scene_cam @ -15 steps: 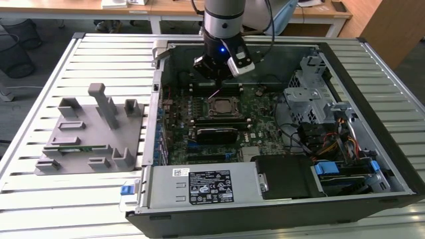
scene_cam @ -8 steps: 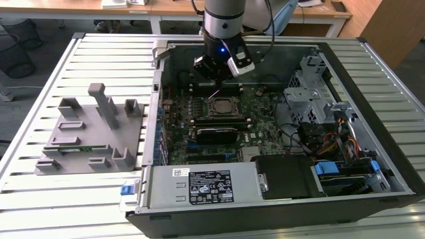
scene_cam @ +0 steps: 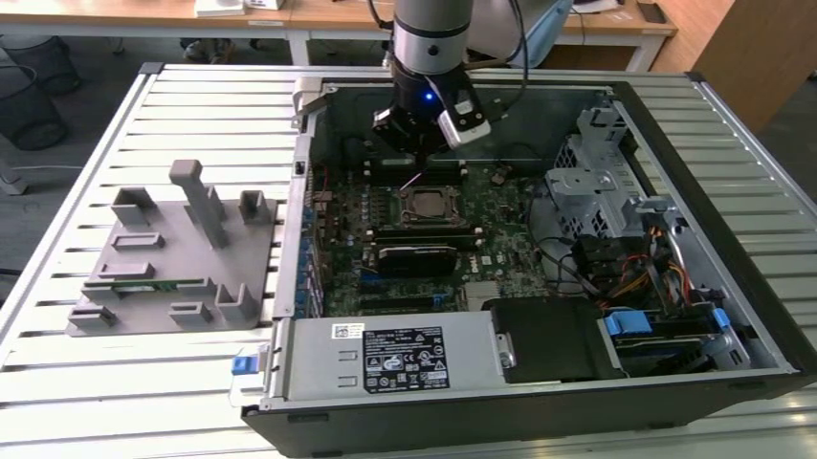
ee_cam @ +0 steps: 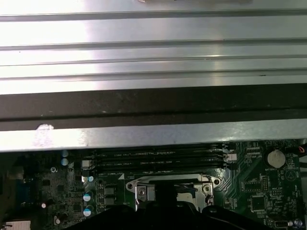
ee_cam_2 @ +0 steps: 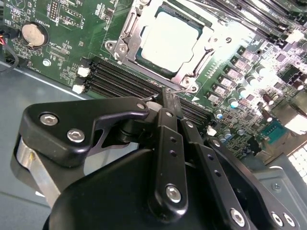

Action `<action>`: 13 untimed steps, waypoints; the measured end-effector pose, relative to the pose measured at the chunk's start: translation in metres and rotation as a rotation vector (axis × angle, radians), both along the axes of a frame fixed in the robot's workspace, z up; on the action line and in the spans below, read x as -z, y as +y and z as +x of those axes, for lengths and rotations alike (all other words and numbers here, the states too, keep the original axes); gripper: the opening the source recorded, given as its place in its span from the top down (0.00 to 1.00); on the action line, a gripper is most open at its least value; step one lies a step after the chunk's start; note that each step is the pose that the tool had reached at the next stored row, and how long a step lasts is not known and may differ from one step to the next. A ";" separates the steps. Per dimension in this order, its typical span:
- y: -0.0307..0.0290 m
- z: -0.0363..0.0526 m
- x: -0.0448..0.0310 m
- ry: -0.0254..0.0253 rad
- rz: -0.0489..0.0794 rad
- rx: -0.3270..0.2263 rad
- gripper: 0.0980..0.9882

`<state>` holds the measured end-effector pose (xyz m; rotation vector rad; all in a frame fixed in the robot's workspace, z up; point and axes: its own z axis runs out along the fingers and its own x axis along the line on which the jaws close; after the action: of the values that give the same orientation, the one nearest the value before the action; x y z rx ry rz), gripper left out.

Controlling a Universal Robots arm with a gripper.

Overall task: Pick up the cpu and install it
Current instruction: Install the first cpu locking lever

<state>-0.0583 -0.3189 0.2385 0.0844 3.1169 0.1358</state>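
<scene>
The cpu (ee_cam_2: 168, 40), a flat square chip with a pale silver top, lies inside the metal socket frame (ee_cam_2: 189, 72) on the green motherboard; in the exterior view the cpu (scene_cam: 427, 205) sits mid-board in the open computer case. My gripper (scene_cam: 416, 151) hangs just above and behind the socket. In the second wrist view my gripper (ee_cam_2: 166, 96) has its black fingers (ee_cam_2: 163, 143) drawn together, shut, at the socket's edge. A thin wire lever (ee_cam_2: 178, 89) runs right by the tips; I cannot tell whether it is held. The first wrist view catches the socket frame (ee_cam: 144, 191), partly behind the gripper body.
A grey fixture block (scene_cam: 166, 258) holding a green memory stick (scene_cam: 147, 284) rests on the slatted table at the exterior view's left. Inside the case are a black block (scene_cam: 411, 256), the power supply (scene_cam: 383, 359), a drive cage (scene_cam: 600, 182) and cables (scene_cam: 626, 277). Memory slots (ee_cam_2: 120, 79) flank the socket.
</scene>
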 end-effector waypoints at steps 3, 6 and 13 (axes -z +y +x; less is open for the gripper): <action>0.0000 0.0011 0.0004 0.0000 0.000 -0.016 0.98; 0.0004 0.0028 0.0006 0.0001 0.000 -0.020 0.98; 0.0036 0.0044 0.0013 0.0000 0.000 -0.021 0.98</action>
<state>-0.0539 -0.3153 0.2372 0.0524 3.1185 0.1363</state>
